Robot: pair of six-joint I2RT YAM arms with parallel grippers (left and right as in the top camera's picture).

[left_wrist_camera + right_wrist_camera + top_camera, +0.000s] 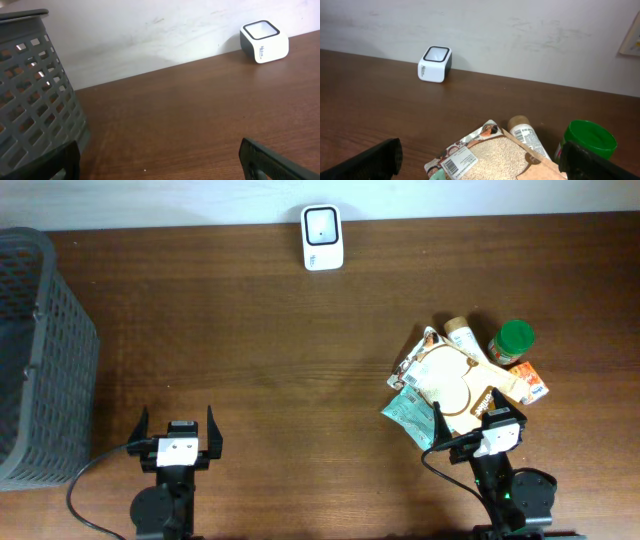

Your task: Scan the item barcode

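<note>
Your left claw [177,423] and right claw [478,420] stood wide open, empty. Nothing had begun: the packet [495,150] lay at the right one's tips; you next needed to grasp it for the scanner [322,237].

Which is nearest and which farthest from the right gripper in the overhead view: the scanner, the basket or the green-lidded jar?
1. The green-lidded jar, just ahead, slightly right.
2. The white scanner, at the far edge, centre.
3. The grey basket, far left.

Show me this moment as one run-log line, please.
left tool: open, empty, near basket | right tool: open, empty, at item pile edge | scanner: far side, nothing on it | stage: nothing picked up yet
</note>
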